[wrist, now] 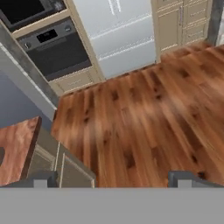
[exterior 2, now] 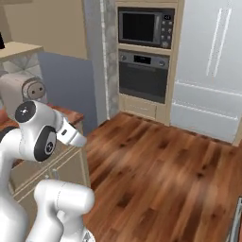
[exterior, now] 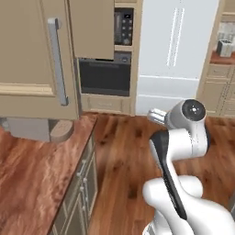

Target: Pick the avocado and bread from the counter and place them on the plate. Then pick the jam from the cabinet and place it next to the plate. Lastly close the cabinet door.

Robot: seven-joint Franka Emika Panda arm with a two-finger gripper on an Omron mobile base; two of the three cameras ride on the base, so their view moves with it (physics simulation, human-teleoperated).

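Gripper point(wrist: 111, 177): jaws wide apart, empty, facing floor point(wrist: 144, 118); counter point(wrist: 15, 146) off to one side; risk: swinging arm clips open cabinet door point(exterior: 34, 59) overhead.

A built-in oven point(exterior 2: 143, 75) sits under a microwave point(exterior 2: 144, 27) in a beige tower, beside a pale fridge point(exterior 2: 208, 71). Wood floor point(exterior 2: 156, 175) stretches in front. A coffee machine point(exterior 2: 21, 92) stands near a grey wall panel point(exterior 2: 66, 85).
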